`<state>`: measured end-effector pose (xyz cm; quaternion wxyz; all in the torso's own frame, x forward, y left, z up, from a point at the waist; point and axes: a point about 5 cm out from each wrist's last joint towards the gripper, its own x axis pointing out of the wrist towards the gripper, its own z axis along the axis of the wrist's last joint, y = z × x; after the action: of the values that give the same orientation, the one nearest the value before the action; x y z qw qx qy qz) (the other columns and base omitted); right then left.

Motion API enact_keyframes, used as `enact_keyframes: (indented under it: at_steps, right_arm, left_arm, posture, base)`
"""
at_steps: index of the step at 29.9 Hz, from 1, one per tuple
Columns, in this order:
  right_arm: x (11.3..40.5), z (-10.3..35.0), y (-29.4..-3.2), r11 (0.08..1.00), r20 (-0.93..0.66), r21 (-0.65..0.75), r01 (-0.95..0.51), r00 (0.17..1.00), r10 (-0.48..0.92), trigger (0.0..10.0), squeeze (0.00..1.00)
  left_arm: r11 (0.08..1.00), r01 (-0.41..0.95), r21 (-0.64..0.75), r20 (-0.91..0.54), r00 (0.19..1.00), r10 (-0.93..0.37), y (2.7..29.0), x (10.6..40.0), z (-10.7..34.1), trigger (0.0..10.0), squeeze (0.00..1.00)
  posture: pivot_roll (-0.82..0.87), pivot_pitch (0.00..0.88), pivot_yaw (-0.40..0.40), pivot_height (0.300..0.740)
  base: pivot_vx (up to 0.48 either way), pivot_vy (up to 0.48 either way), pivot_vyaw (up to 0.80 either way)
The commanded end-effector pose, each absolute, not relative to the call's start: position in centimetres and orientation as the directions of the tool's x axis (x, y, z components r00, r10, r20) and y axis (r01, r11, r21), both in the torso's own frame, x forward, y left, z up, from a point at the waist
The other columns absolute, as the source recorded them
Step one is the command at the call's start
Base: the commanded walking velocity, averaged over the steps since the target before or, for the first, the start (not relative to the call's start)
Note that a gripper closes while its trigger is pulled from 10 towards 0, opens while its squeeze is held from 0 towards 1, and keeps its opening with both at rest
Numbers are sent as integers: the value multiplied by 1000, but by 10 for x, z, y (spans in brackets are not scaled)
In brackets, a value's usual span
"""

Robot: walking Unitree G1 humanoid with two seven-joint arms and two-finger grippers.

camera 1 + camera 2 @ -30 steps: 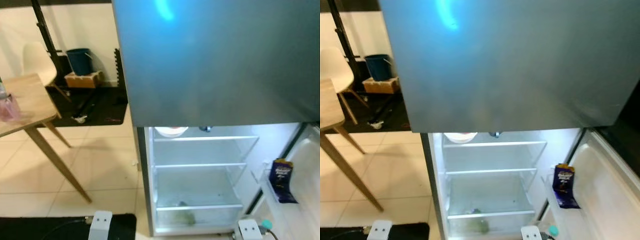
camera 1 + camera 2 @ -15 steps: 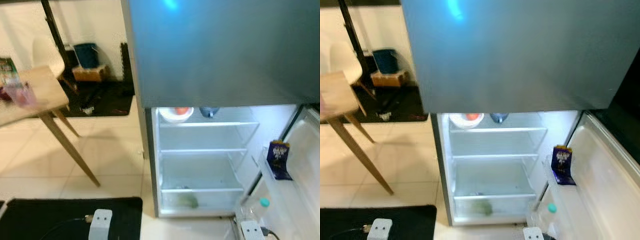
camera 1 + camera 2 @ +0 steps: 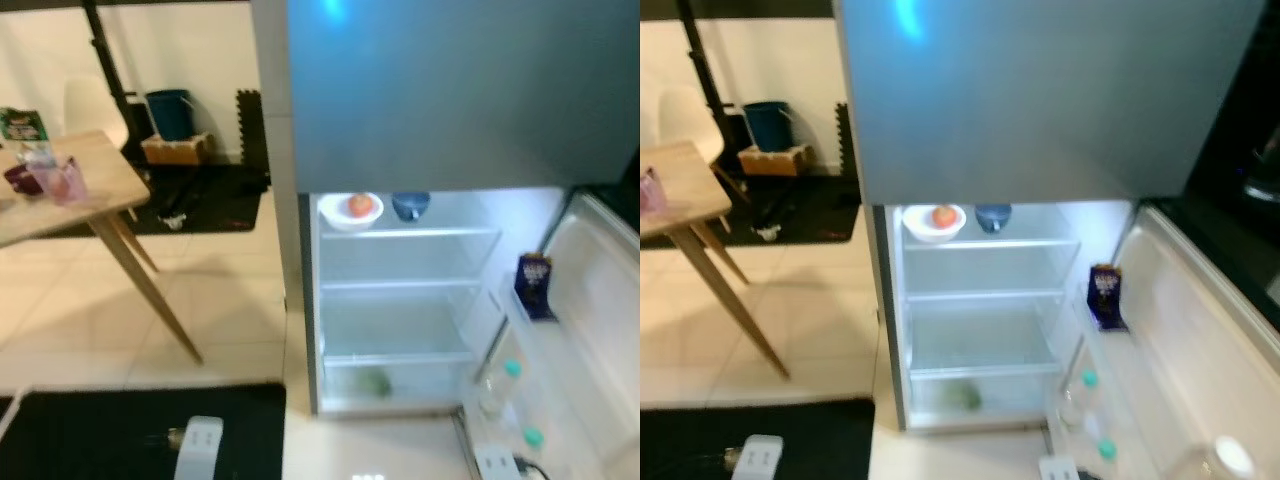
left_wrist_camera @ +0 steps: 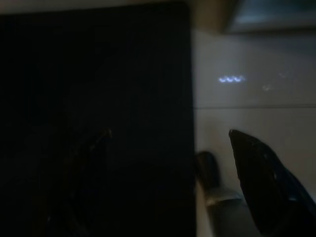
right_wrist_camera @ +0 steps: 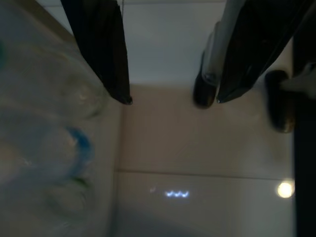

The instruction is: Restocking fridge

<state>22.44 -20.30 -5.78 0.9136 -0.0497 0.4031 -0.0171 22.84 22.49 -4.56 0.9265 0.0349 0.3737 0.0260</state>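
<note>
Open fridge (image 3: 985, 300), both arms low.
Right hand (image 5: 170, 101) hangs spread and empty beside the door's bottles (image 3: 1080, 395); left hand (image 4: 168, 163) unclear.

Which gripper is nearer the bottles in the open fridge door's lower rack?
Right. The right gripper hangs open over the floor right beside the bottles in the door rack; the left gripper hangs by the black mat, farther away.
</note>
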Motion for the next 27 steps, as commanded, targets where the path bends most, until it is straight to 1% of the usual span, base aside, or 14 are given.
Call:
enact_keyframes:
  at_steps: [1, 17, 27]
  right_arm:
    - [218, -62, -203, 995, -753, -103, -2, 654, -77, 10000, 0]
    - [220, -61, -204, 995, -749, -97, 6, 658, -78, 10000, 0]
    - [217, -63, -203, 995, -755, -95, 5, 651, -76, 10000, 0]
  left_arm:
    - [996, -17, 85, -705, 705, 72, 225, 225, -48, 10000, 0]
    - [997, -23, 78, -699, 711, 71, 226, 228, -46, 10000, 0]
    - [996, -7, 83, -693, 718, 63, 224, 229, -45, 10000, 0]
  posture:
    - [-56, 108, 14, 740]
    - [-55, 95, 20, 740]
    - [-43, 81, 9, 740]
  base:
    - [0, 0, 0]
    - [0, 0, 0]
    - [0, 0, 0]
